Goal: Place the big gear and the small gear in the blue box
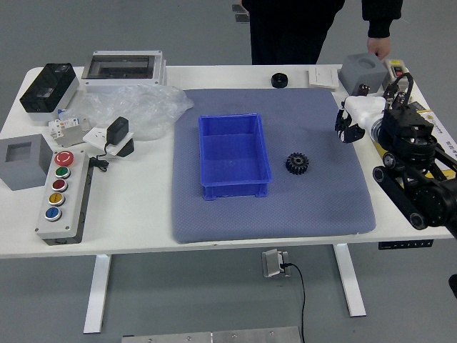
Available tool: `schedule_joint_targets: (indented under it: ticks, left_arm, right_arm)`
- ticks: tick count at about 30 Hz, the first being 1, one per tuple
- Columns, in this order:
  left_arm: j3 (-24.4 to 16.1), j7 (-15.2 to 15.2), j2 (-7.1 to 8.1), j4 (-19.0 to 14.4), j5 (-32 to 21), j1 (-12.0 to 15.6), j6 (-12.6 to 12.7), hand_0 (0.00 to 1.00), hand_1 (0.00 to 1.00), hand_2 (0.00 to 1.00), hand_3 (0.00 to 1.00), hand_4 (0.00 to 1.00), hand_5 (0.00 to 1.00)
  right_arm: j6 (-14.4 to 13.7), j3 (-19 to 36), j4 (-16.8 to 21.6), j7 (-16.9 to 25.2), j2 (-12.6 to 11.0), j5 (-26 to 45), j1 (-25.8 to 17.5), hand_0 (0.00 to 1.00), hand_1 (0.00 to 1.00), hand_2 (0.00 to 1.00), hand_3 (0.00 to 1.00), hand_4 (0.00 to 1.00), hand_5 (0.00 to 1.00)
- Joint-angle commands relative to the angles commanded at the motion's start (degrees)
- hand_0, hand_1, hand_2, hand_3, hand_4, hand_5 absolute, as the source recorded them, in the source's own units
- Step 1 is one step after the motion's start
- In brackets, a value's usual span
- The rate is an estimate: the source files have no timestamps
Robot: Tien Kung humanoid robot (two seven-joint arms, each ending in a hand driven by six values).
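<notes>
The blue box [235, 191] is still to be filled; one gear [297, 163] lies right of it. Farther right, whether the right hand [363, 114] is closed or loaded I can't tell: probably pickup, next needing a confirmed grip, then leftward carry. A person's hand [378, 48] hangs idle.

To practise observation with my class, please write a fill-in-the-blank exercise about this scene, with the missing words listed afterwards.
1. The open box is coloured ____.
2. That box and the black gear both rest on a large, thin ____.
3. Only the robot's ____ arm reaches in over the table.
4. The largest button on the control panel is coloured ____.

Missing words: blue; mat; right; red.
</notes>
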Motion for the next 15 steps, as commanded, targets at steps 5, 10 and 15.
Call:
schedule_joint_targets:
  ticks: [5, 10, 15]
  left_arm:
    - [-0.1, 0.0, 0.02, 0.0, 0.1, 0.0, 0.0, 0.818, 0.825, 0.824, 0.796, 0.529, 0.122]
    - [0.1, 0.0, -0.01, 0.0, 0.0, 0.0, 0.0, 0.818, 0.824, 0.824, 0.797, 0.529, 0.123]
    - [-0.1, 0.1, 0.01, 0.0, 0.2, 0.0, 0.0, 0.819, 0.824, 0.824, 0.795, 0.528, 0.123]
  right_arm:
    - [0.5, 0.2, 7.1, -0.5, -0.7, -1.1, -0.4, 0.556, 0.451, 0.462, 0.531, 0.49, 0.122]
    - [0.6, -0.8, 14.4, -0.7, -0.3, -1.1, -0.2, 0.558, 0.452, 0.46, 0.529, 0.487, 0.115]
    - [0.7, -2.2, 21.0, -0.5, 1.2, -1.1, 0.6, 0.558, 0.453, 0.46, 0.527, 0.486, 0.113]
